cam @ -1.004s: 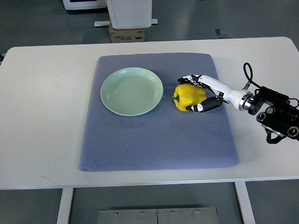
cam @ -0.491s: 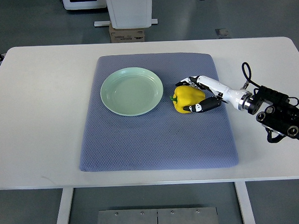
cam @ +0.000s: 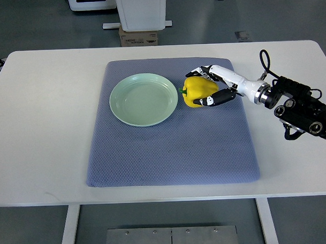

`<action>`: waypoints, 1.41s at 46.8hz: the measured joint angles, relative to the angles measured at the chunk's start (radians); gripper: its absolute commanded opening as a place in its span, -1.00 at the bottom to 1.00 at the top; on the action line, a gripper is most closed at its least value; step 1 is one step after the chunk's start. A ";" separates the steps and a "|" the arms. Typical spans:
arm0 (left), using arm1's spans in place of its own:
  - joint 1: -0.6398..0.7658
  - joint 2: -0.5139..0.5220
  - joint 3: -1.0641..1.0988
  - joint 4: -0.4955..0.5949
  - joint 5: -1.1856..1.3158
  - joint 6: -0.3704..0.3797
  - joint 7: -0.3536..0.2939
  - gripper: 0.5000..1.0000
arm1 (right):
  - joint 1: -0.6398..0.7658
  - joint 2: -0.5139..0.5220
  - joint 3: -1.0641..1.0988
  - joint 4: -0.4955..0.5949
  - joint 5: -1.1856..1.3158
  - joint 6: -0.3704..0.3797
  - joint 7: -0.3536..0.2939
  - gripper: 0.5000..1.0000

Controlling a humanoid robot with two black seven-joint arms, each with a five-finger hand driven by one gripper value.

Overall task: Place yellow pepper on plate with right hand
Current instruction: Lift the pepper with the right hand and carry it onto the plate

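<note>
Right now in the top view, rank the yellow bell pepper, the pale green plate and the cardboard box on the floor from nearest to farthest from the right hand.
1. Yellow bell pepper: inside the right hand's grasp, just above the blue mat.
2. Pale green plate: left of the pepper, empty.
3. Cardboard box: beyond the table's far edge.

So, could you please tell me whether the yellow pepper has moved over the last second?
Yes. The yellow pepper, gripped by the right hand, has shifted left and slightly toward the table's far edge, now nearly at the rim of the plate.
</note>
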 measured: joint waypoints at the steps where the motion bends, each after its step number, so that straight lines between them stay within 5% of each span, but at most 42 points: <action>1: 0.000 0.000 0.000 0.000 0.000 0.000 0.000 1.00 | 0.005 0.006 0.000 0.000 0.000 0.000 -0.006 -1.00; 36: 0.000 0.000 0.000 0.000 0.000 0.000 0.000 1.00 | 0.079 0.257 -0.008 -0.005 -0.005 -0.004 -0.230 -1.00; 66: 0.000 0.000 0.000 0.000 0.000 0.000 0.000 1.00 | 0.042 0.265 0.004 -0.008 0.028 -0.099 -0.411 -1.00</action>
